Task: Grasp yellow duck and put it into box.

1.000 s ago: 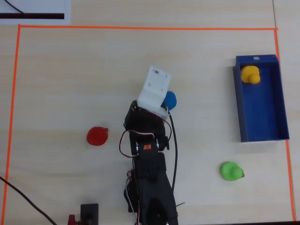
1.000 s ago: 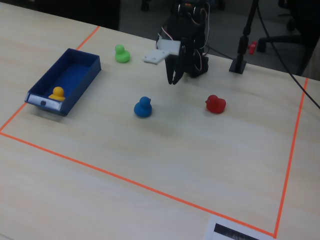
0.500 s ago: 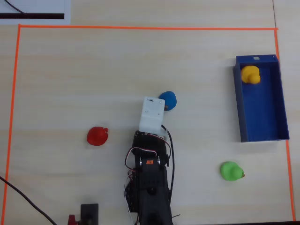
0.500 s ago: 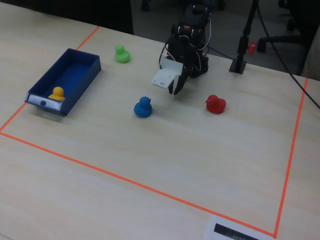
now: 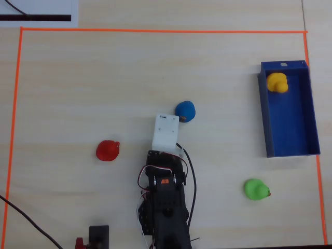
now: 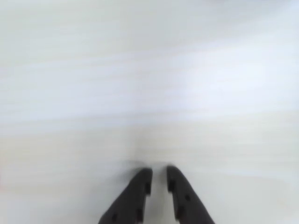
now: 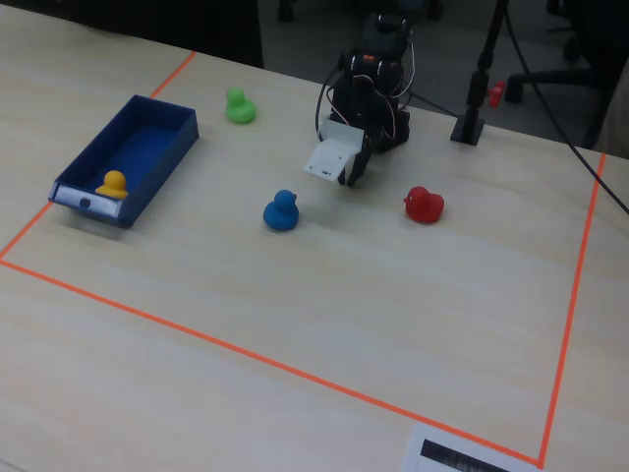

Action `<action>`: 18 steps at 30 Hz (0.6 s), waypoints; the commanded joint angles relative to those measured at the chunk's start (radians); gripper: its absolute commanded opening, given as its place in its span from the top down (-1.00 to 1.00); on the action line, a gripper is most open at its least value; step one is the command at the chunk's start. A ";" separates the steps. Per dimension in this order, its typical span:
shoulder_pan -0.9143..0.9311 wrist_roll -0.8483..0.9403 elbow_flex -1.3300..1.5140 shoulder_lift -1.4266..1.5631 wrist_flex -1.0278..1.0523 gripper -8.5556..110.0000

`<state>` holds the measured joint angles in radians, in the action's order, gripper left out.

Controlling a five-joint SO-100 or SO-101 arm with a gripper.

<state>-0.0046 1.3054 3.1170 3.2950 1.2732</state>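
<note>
Claw [image 6: 158,179] state: the two dark fingers [image 6: 138,186] sit nearly together with only a thin gap, and I see nothing between them. The wrist view is blurred; below the tips it shows only pale wood-grain desk [image 6: 149,84].

In the overhead view the black arm [image 5: 165,207] is folded back toward its base at the bottom edge, and the white wrist-camera housing [image 5: 165,132] covers the claw, so I cannot place the tips there. In the fixed view the claw [image 7: 351,175] points down at the desk [image 7: 324,315], close in front of the arm's base.

The small rounded yellow toy duck [image 5: 277,82] lies inside the long dark-blue open-top box [image 5: 289,148], at the short end that carries a small white mark. Box and duck are well apart from the claw, far to its right in the overhead view and far left in the fixed view [image 7: 113,183].

Other items:
- Small blue toy duck [image 5: 185,110]: nearest the claw, just beyond the white housing, not touching it.
- Small red toy duck [image 5: 108,150]: left of the claw in the overhead view, apart.
- Small green toy duck [image 5: 256,189]: on the desk outside the box, near its other short end.
- Orange tape line [image 5: 155,31] frames the work area.
</note>
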 commanded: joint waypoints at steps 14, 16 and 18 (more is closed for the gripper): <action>0.008 -0.008 -0.006 0.017 0.037 0.70; 0.008 -0.008 -0.006 0.017 0.037 0.70; 0.008 -0.008 -0.006 0.017 0.037 0.70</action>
<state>-0.0046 1.3100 3.1170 3.3119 1.2885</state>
